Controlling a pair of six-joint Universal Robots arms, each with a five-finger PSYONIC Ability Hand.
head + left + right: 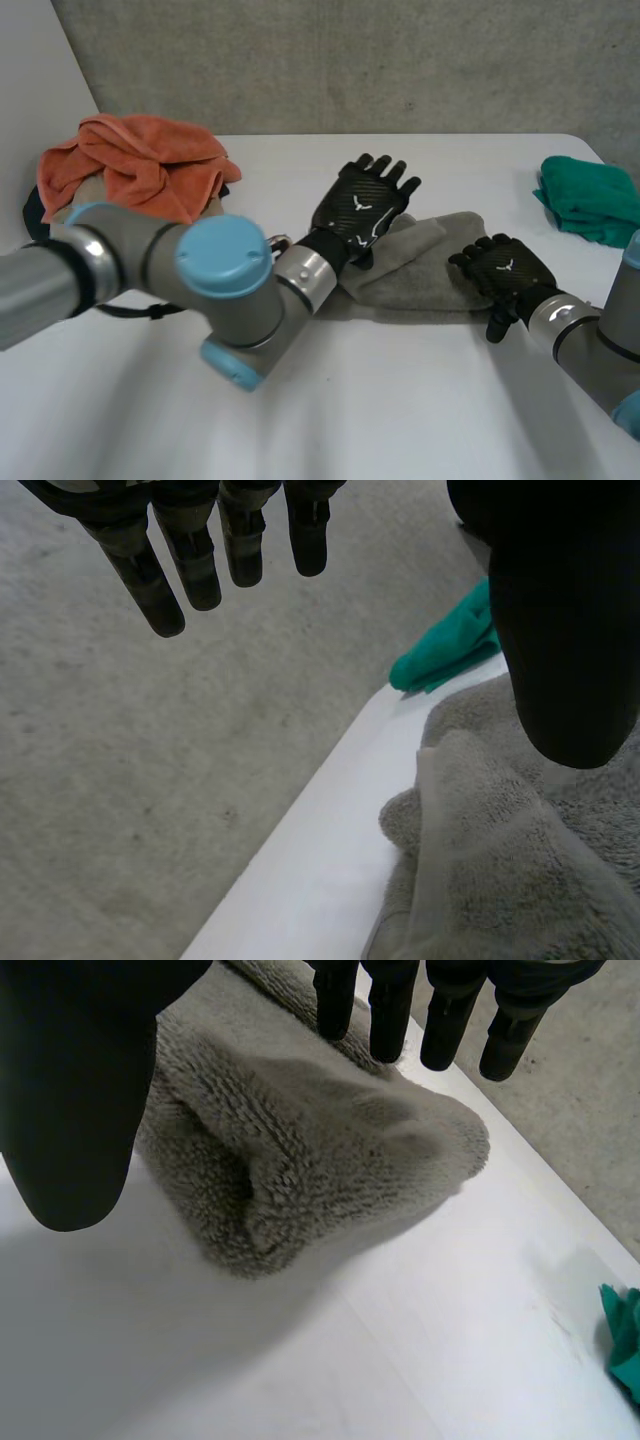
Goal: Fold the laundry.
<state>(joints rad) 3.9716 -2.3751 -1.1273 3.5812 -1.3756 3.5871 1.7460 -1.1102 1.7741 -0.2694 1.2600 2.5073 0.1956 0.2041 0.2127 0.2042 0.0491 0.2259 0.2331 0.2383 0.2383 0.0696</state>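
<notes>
Left arm (225, 258) up front, elbow bent, reaching in across the table (330, 420). Its left hand (362, 208) hovers over the left end of the grey towel (425, 272), fingers (160, 585) straight and fanned wide, holding nothing, thumb out to the side above the terry. That towel lies mid-table as a long, narrow bundle, folded over on itself, thick and fuzzy, one flap lying loose on top near the left hand. Over at the other end, the right hand (508, 265) sits at the towel's rounded, doubled-over tip, fingers straight and relaxed, thumb well apart, nothing pinched; whether the fingertips touch the pile I cannot tell. Orange towels (140, 162) are heaped at the far left corner, and a green cloth (592, 200) is bunched at the far right edge, well apart from the grey one.
</notes>
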